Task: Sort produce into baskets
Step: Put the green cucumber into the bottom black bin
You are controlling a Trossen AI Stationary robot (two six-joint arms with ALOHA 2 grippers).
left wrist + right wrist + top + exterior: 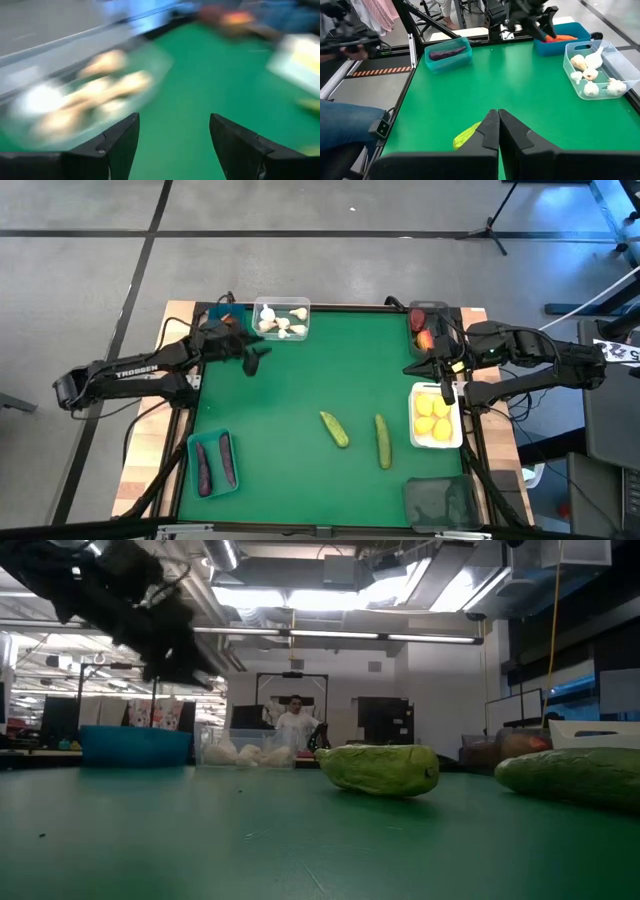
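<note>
The left end effector (257,358) hangs open and empty beside the clear basket (283,319) of garlic (282,326); the right end effector (497,131) is closed at the surface's right edge. The right wrist view shows the carrot (563,37) in the blue basket (562,44), while two cucumbers (335,429) lie loose mid-surface.

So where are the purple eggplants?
In the high view, the two eggplants lie side by side in the teal tray at the table's near left corner, well left of the two loose cucumbers.
</note>
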